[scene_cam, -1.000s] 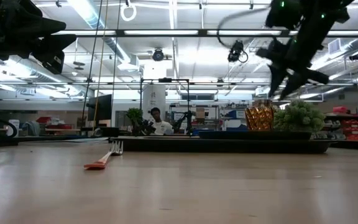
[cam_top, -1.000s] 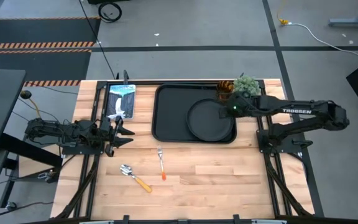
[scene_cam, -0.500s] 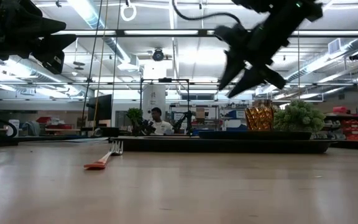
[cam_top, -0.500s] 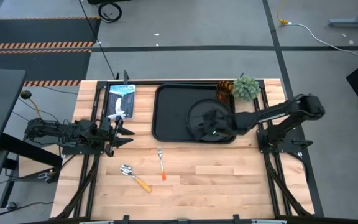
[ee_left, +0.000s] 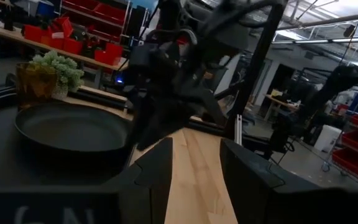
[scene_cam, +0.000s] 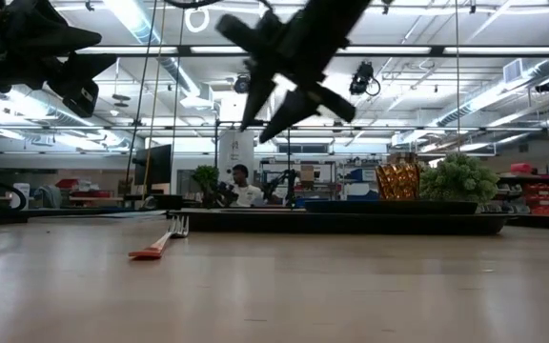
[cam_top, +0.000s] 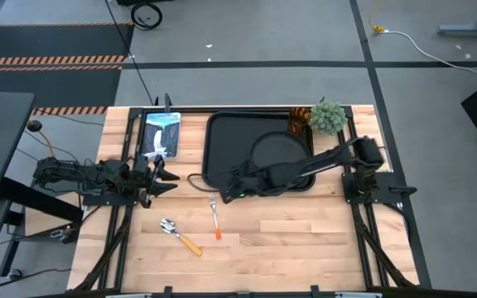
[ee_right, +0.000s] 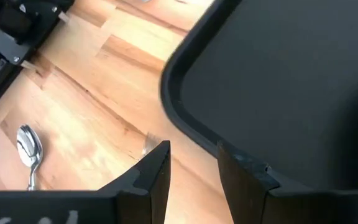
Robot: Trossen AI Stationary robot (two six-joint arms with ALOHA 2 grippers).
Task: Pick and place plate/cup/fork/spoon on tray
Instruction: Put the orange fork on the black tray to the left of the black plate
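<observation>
The black tray [cam_top: 222, 136] lies at the table's far middle, with the round black plate [cam_top: 278, 153] in its right half. The amber cup [cam_top: 299, 117] stands at the tray's far right corner. The fork [cam_top: 215, 218] and the spoon [cam_top: 178, 234] lie flat on the wood near the tray. My right gripper [cam_top: 222, 193] is open and empty, in the air over the tray's near left corner, above the fork's tines; it also shows in the low view [scene_cam: 260, 122]. My left gripper [cam_top: 167, 175] waits open at the table's left.
A small green potted plant [cam_top: 328, 116] stands right of the cup. A blue-and-white card [cam_top: 161, 135] lies left of the tray. The near half of the table is bare wood [cam_top: 305, 240] apart from the fork and the spoon.
My right gripper has swung from beside the cup, across the plate, toward the table's left and near edges, and is now over the tray's near left corner. It has stayed open. Nothing on the table has moved.
</observation>
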